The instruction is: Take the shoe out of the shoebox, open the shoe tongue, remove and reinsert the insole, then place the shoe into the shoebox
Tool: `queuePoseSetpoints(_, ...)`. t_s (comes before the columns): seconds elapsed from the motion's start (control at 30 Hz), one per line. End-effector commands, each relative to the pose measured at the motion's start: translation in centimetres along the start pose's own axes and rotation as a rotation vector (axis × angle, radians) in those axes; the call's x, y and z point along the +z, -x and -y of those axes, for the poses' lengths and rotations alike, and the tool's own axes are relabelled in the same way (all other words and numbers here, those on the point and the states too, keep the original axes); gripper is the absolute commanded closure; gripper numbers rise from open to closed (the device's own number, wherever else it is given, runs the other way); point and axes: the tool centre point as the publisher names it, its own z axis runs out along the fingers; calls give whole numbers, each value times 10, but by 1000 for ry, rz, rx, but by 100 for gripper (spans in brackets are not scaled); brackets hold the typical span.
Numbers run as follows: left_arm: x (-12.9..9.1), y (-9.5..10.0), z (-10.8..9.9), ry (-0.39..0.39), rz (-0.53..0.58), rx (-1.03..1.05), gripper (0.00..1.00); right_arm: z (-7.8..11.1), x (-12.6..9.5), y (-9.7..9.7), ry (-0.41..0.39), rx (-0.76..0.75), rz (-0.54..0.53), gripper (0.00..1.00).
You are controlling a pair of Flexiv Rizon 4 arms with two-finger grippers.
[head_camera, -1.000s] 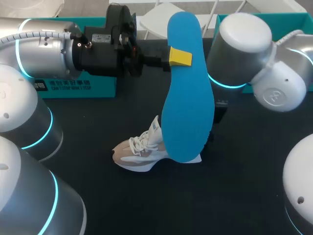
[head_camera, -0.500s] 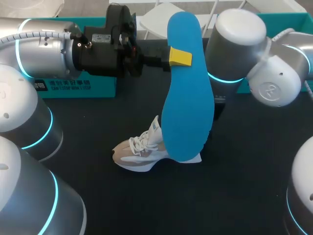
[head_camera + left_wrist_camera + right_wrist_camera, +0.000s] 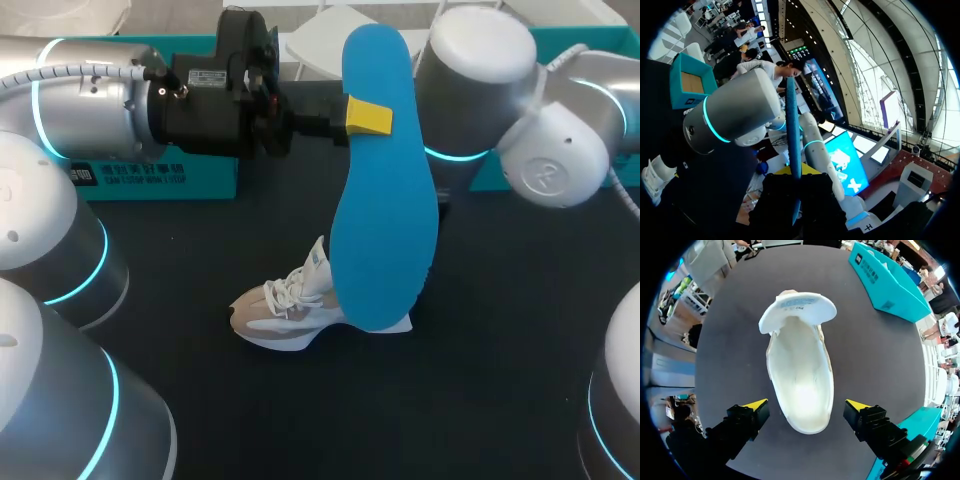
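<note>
Over the last sec the left arm (image 3: 100,100) hasn't budged: the left gripper (image 3: 365,117) stays pinched on the blue insole (image 3: 380,200), one yellow tip flat on its near face. In the left wrist view the insole (image 3: 792,135) runs edge-on straight out between the jaws, so the grip is firm on both sides. The insole's long lower end hangs below those jaws, down to the white shoe (image 3: 285,312), which also hasn't shifted on the black table (image 3: 500,380). Only the right arm (image 3: 470,90) has moved: its big wrist housing has swung inward and back vs. the earlier frames, closing in behind the insole, w/ its gripper hidden there in the head view. The right wrist view shows the right gripper (image 3: 807,406) w/ jaws spread wide, one finger each side of the shoe's (image 3: 800,375) heel, no contact visible. The tongue (image 3: 797,310) is folded forward ahead of the jaws, and the shoe's inside is bare. Meaning: removal is done, and the right arm is prob. moving past the heel toward the tongue and shoe opening for reinsertion. A teal shoebox (image 3: 885,280) sits well beyond the right finger, so boxing is still to come.
</note>
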Motion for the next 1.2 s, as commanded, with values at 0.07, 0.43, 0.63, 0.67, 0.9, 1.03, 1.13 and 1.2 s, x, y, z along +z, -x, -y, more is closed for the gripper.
queuePoseSetpoints(0.07, 0, 1, -1, -1, 0, 1, 100, -17, 8, 13, -20, -15, -19, 0)
queuePoseSetpoints(0.43, 0, 1, -1, -1, 0, 1, 100, -32, 58, 25, -21, -11, -5, 0)
queuePoseSetpoints(0.63, 0, 1, -1, -1, 0, 1, 100, -30, 73, 24, -31, 6, -21, 63)
queuePoseSetpoints(0.67, 0, 1, -1, -1, 0, 1, 100, -28, 75, 23, -34, 10, -25, 65)
queuePoseSetpoints(0.9, 0, 1, -1, -1, 0, 1, 100, -23, 82, 25, -50, 19, -51, 100)
queuePoseSetpoints(1.03, 0, 1, -1, -1, 0, 1, 100, -20, 84, 24, -60, 48, -68, 100)
queuePoseSetpoints(1.13, 0, 1, -1, -1, 0, 1, 100, -19, 84, 22, -48, 72, -86, 100)
queuePoseSetpoints(1.2, 0, 1, -1, -1, 0, 1, 100, -19, 83, 21, -60, 74, -112, 100)
